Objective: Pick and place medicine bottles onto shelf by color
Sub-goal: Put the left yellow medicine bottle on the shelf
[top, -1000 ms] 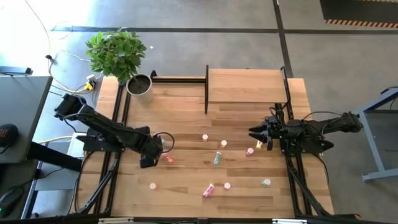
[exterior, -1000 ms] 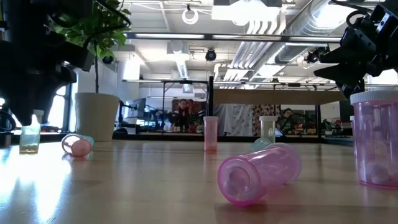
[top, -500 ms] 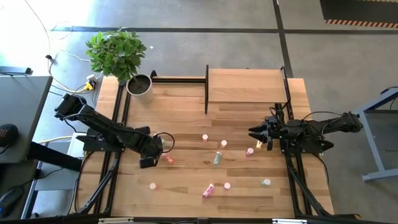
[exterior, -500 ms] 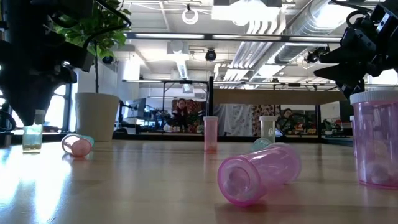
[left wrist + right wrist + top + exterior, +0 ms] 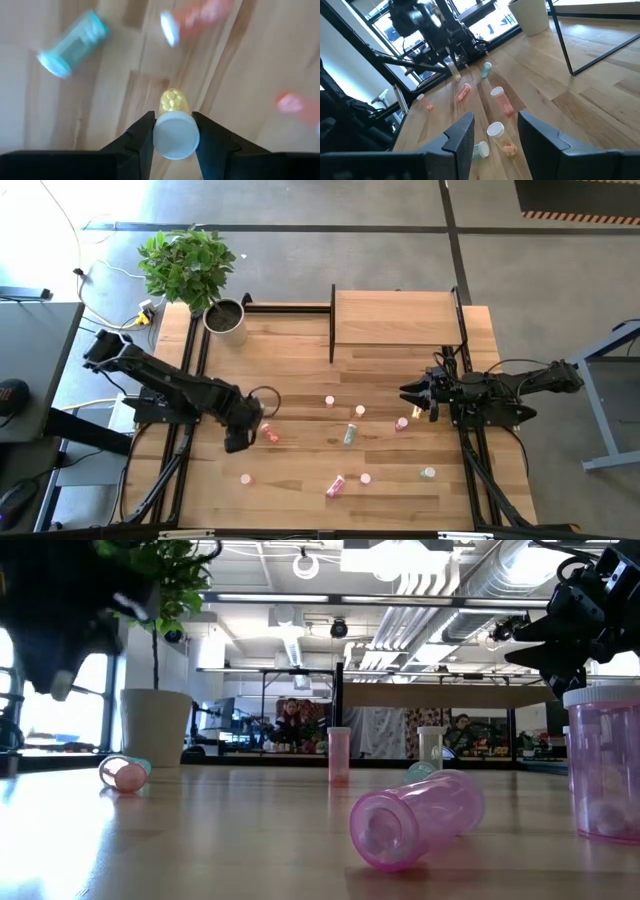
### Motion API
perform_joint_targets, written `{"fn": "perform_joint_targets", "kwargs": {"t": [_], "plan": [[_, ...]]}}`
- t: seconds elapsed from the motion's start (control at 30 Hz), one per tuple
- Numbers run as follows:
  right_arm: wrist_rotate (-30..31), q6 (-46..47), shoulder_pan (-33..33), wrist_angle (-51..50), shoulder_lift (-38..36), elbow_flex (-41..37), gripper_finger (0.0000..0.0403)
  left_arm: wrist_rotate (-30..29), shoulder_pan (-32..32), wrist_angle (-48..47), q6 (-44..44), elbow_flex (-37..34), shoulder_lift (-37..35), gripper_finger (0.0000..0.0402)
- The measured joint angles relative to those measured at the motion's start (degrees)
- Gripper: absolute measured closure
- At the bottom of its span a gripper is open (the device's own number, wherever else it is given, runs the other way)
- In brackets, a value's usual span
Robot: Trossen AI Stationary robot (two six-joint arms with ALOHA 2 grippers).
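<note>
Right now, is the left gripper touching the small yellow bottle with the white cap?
Touching. The left wrist view shows the left gripper with both dark fingers pressed against the white cap of the yellow bottle.

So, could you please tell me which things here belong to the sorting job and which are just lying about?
Job:
- yellow bottle, held in the left gripper
- loose bottles on the table
- shelf
- right gripper, open, waiting near the table's right edge

Lying about:
- potted plant at the back left corner
</note>
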Motion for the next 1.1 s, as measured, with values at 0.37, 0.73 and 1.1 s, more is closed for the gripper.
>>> {"fn": "perform_joint_targets", "kwargs": {"t": [0.37,0.73,1.1], "plan": [[0.0,0.0,0.0,0.0,0.0,0.0,0.0260,-5.7,17.2,-0.4,12.1,16.2,-0.6,0.0292],[0.0,0.0,0.0,0.0,0.0,0.0,0.0260,-6.8,34.2,-0.3,28.1,29.8,0.2,0.0292],[0.0,0.0,0.0,0.0,0.0,0.0,0.0260,-6.5,41.1,-0.4,41.7,42.1,7.6,0.0291]]}}
